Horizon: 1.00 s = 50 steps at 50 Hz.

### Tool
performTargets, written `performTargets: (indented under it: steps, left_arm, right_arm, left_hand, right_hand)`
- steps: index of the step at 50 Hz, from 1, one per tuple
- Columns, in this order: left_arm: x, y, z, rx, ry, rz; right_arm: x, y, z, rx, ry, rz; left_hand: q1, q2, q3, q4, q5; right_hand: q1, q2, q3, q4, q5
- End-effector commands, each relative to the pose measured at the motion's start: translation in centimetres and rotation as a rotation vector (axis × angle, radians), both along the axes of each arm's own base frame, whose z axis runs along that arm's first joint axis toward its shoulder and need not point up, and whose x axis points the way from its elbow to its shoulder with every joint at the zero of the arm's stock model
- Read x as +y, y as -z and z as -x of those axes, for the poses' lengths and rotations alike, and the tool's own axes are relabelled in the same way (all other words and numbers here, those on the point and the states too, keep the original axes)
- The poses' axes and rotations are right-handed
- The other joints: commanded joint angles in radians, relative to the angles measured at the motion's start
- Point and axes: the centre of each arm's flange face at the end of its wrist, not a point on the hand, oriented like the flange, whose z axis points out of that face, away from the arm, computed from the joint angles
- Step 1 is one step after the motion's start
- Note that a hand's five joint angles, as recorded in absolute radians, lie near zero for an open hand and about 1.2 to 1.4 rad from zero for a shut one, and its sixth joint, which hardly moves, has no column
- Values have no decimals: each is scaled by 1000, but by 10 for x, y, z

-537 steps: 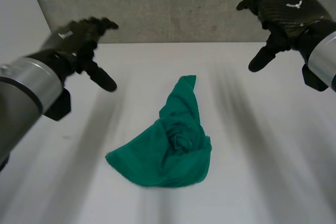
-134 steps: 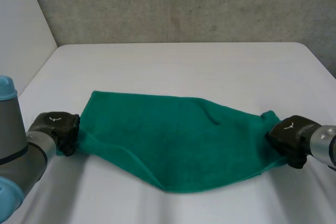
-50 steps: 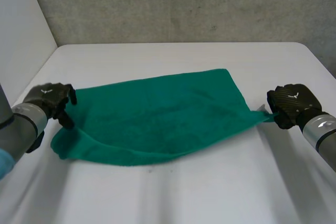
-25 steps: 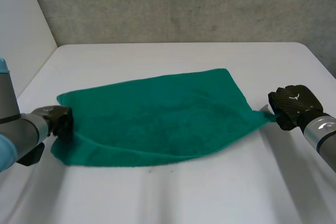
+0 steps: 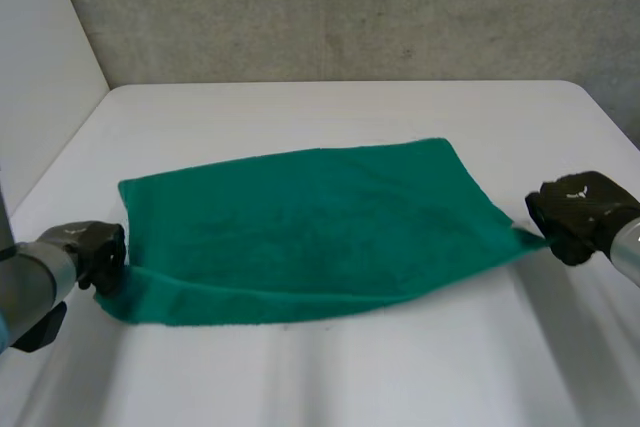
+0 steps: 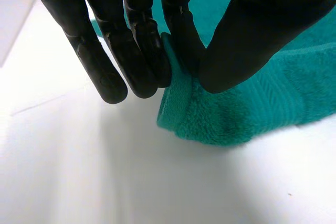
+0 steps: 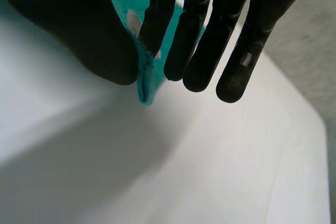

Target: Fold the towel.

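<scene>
The green towel (image 5: 320, 217) lies spread out flat in the middle of the white worktop (image 5: 330, 107), with a narrow strip doubled along its near edge. The left hand (image 5: 95, 252) is at the near left corner and pinches the thick doubled cloth between thumb and fingers. The right hand (image 5: 580, 212) is at the right corner and pinches the thin tip between thumb and one finger, the other fingers straight beside it.
</scene>
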Motion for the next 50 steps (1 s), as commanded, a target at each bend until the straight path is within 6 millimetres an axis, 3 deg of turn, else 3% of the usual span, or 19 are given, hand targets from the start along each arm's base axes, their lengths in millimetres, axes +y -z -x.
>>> performTargets:
  steps: [1,8,10,15,16,17,19,21,24,27,29,31,34,36,41,45,50]
  left_arm:
    - [34,-39,-4,4,37,99]
    - [42,-35,-9,-20,63,75]
    - [34,-36,-10,-12,57,102]
    - [7,-25,-9,-4,51,160]
    - [0,-24,-8,-1,51,178]
    - [-21,-19,-6,1,46,231]
    - [-27,-19,-6,2,46,252]
    - [-48,-8,-2,4,48,272]
    - [-53,6,7,6,79,232]
    - [-46,10,17,14,109,207]
    - [-34,13,26,28,134,170]
    - [-25,15,30,33,143,132]
    - [-12,5,32,41,150,114]
    - [0,-20,31,54,150,150]
    - [15,-46,29,85,145,214]
    - [29,-54,32,100,162,235]
    - [53,-45,34,87,194,162]
  right_arm:
    - [40,-31,24,175,-38,-147]
    - [43,-39,30,236,-62,-103]
    - [39,-36,30,222,-55,-101]
    - [2,-16,21,129,-16,-71]
    - [-3,-15,18,113,-14,-62]
    - [-8,-14,14,101,-12,-52]
    - [-21,-10,7,77,12,-35]
    - [-28,-6,3,78,27,-37]
    - [-35,5,-4,105,38,-58]
    - [-34,13,-12,116,32,-66]
    - [-32,14,-15,115,27,-66]
    - [-28,20,-16,114,23,-74]
    - [-26,22,-16,114,23,-73]
    - [-19,21,-14,112,28,-48]
    - [-11,18,-12,108,34,-23]
    - [-5,20,-10,107,34,-16]
    - [-1,24,-11,95,19,-20]
  left_hand:
    - [238,203,205,203,245]
    - [238,203,205,203,245]
    - [238,203,205,203,245]
    - [238,203,205,203,245]
    - [238,203,205,203,245]
    - [238,203,205,203,245]
    - [238,203,205,203,245]
    - [238,203,205,203,245]
    - [238,203,205,203,245]
    - [238,203,205,203,245]
    - [-227,-262,-260,-262,-220]
    - [-363,-398,-396,-398,-357]
    - [-366,-402,-399,-402,-360]
    - [-372,-408,-405,-407,-366]
    - [-363,-399,-396,-399,-357]
    - [-361,-396,-393,-396,-354]
    - [-358,-393,-391,-393,-351]
  right_hand:
    - [413,218,211,203,226]
    - [413,218,211,203,226]
    - [413,218,211,203,226]
    - [413,218,211,203,226]
    - [413,218,211,203,226]
    - [413,218,211,203,226]
    - [413,218,211,203,226]
    - [413,218,211,203,226]
    - [413,218,211,203,226]
    - [413,218,211,203,226]
    - [413,218,211,203,226]
    - [413,218,211,203,226]
    - [413,218,211,203,226]
    - [413,218,211,203,226]
    - [413,218,211,203,226]
    - [413,218,211,203,226]
    - [413,218,211,203,226]
